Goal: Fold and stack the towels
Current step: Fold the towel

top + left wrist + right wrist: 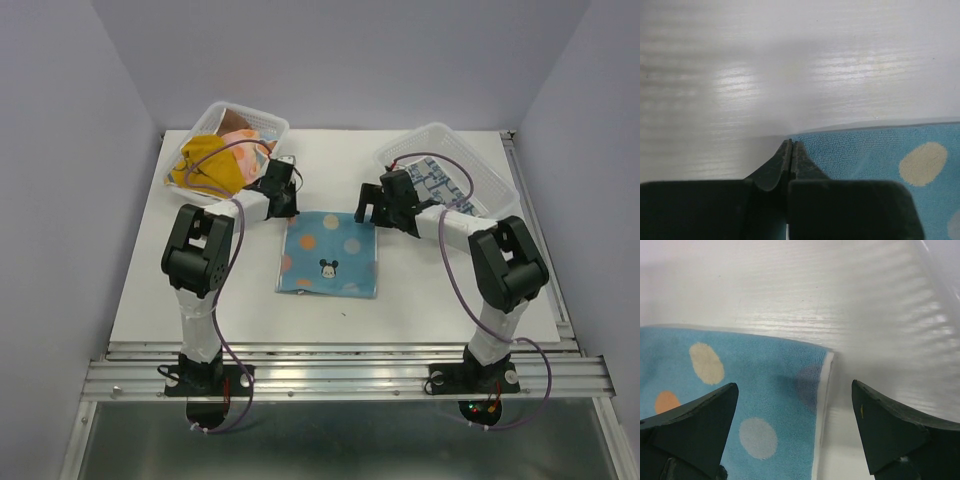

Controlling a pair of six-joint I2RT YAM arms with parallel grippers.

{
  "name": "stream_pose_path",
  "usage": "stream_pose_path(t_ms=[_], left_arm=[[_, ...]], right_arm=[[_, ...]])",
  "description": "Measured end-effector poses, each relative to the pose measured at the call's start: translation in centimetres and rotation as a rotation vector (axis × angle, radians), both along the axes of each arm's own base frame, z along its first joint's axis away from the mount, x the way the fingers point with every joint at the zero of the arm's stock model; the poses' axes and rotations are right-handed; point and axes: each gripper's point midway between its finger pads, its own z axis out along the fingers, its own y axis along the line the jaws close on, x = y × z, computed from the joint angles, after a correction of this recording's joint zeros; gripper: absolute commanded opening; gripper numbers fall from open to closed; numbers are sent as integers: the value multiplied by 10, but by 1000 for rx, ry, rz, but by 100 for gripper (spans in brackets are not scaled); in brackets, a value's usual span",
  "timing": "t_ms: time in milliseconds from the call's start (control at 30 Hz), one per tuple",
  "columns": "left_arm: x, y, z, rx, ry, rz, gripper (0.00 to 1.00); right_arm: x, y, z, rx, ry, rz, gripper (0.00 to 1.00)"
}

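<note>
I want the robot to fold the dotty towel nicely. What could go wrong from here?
1. The left gripper is shut right at the very corner of the blue towel. With so little cloth in reach, the corner might slip out when it is lifted.
2. The right gripper is open over the other far corner. If only one side goes up, the fold could turn out crooked.

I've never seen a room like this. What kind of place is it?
Likely a robot test booth: plain walls box in a white table, and the left arm and right arm are bolted to a metal rail.
</note>
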Motion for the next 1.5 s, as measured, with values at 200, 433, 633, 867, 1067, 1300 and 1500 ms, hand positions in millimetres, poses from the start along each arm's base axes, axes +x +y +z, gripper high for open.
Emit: stream_pose_path(t_ms=[200, 433, 633, 867, 1067, 1300, 1500], left_arm=[[2, 0, 2, 1, -2, 4, 0], [4, -3, 4, -12, -18, -4, 0], [1, -2, -1, -13, -10, -7, 0], [1, -3, -1, -14, -12, -7, 0], [1, -3, -1, -16, -12, -8, 0], [-7, -1, 10, -34, -31, -9, 0], [-24, 2, 40, -90, -92, -4, 0]], right_arm=[[6, 0, -3, -12, -11, -21, 91], [16, 0, 0, -1, -53, -63, 70], [21, -1, -8, -13, -48, -94, 64], [23, -6, -25, -50, -25, -135, 42], [23, -9, -28, -61, -22, -154, 15], [20, -3, -24, -70, -36, -126, 8], [1, 8, 12, -45, -101, -70, 3]])
